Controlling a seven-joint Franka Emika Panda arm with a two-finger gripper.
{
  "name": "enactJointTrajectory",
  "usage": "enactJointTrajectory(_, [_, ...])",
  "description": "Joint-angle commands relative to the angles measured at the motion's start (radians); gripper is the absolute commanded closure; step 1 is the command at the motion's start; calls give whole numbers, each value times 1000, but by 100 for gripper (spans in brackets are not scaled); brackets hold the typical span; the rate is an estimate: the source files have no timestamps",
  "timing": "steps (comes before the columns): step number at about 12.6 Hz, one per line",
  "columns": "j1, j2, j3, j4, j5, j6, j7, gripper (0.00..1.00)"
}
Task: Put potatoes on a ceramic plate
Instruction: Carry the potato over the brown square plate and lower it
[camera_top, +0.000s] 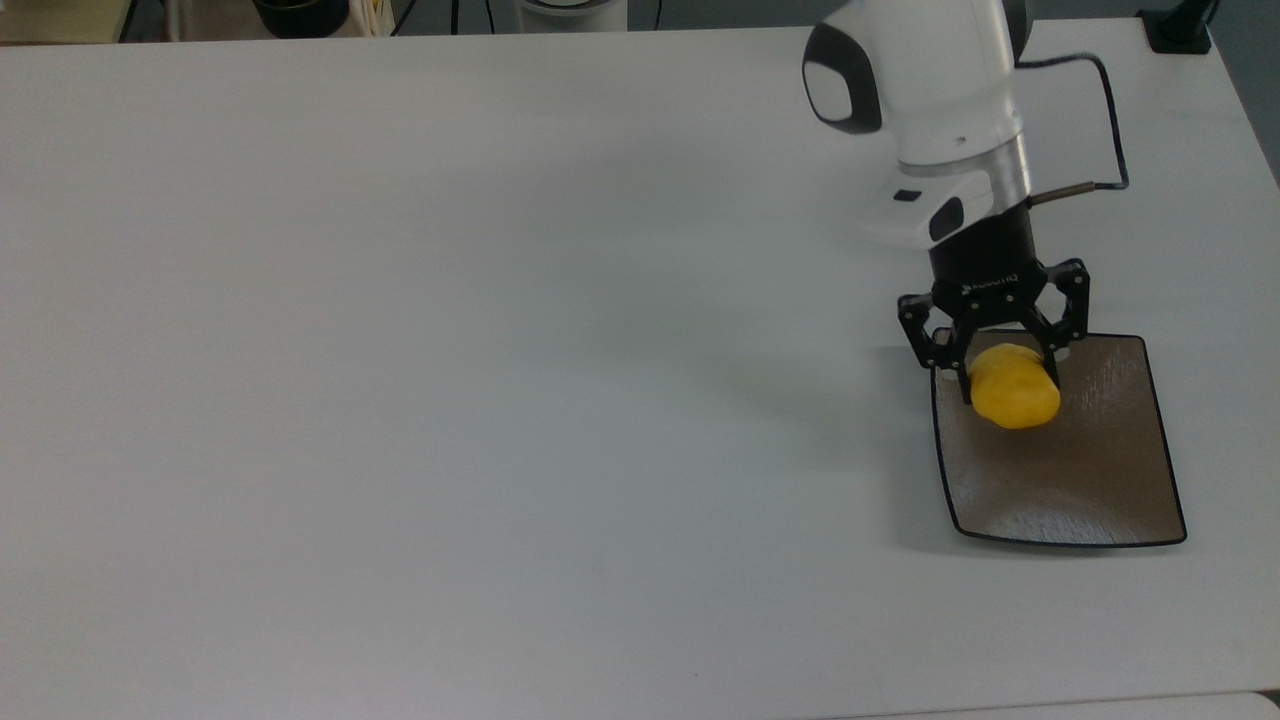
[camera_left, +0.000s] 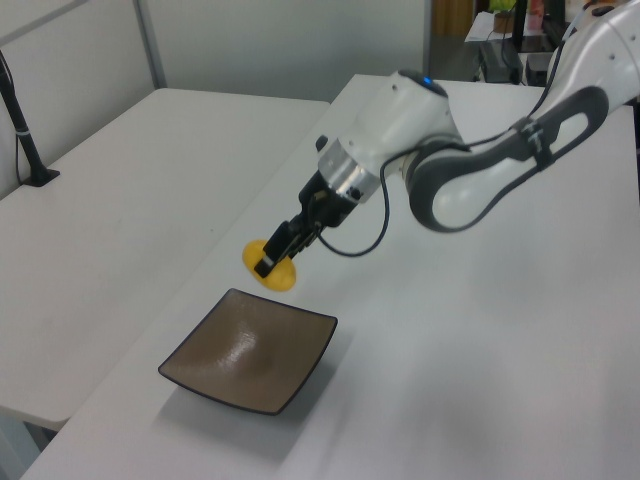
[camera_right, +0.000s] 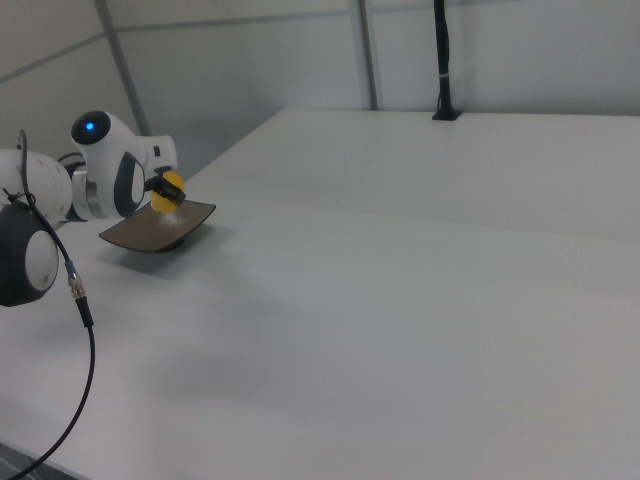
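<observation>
My gripper (camera_top: 1008, 372) is shut on the potato (camera_top: 1014, 387), a bright yellow oval lump, and holds it in the air over the upper left part of the ceramic plate (camera_top: 1090, 480) in the top view. The plate is square and brown with a thin dark rim. Seen from the left view, the potato (camera_left: 270, 268) hangs just above the far edge of the plate (camera_left: 250, 350), with the gripper (camera_left: 274, 256) slanting down to it. The right view puts the potato (camera_right: 167, 189) above the plate (camera_right: 160, 231), held clear of its surface.
The white table (camera_top: 450, 350) spreads wide to the top view's left of the plate. A second white table (camera_left: 110, 190) stands at the left view's left, with a black post (camera_left: 25, 130) on it. A black cable (camera_top: 1100, 120) runs along the arm.
</observation>
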Motion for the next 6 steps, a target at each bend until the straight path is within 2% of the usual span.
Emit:
enactJointTrajectory(1, [41, 107, -7, 88, -14, 71, 20, 83])
enactJointTrajectory(5, [60, 147, -7, 88, -15, 108, 18, 67])
enactJointTrajectory(6, [60, 150, -7, 88, -17, 114, 18, 55])
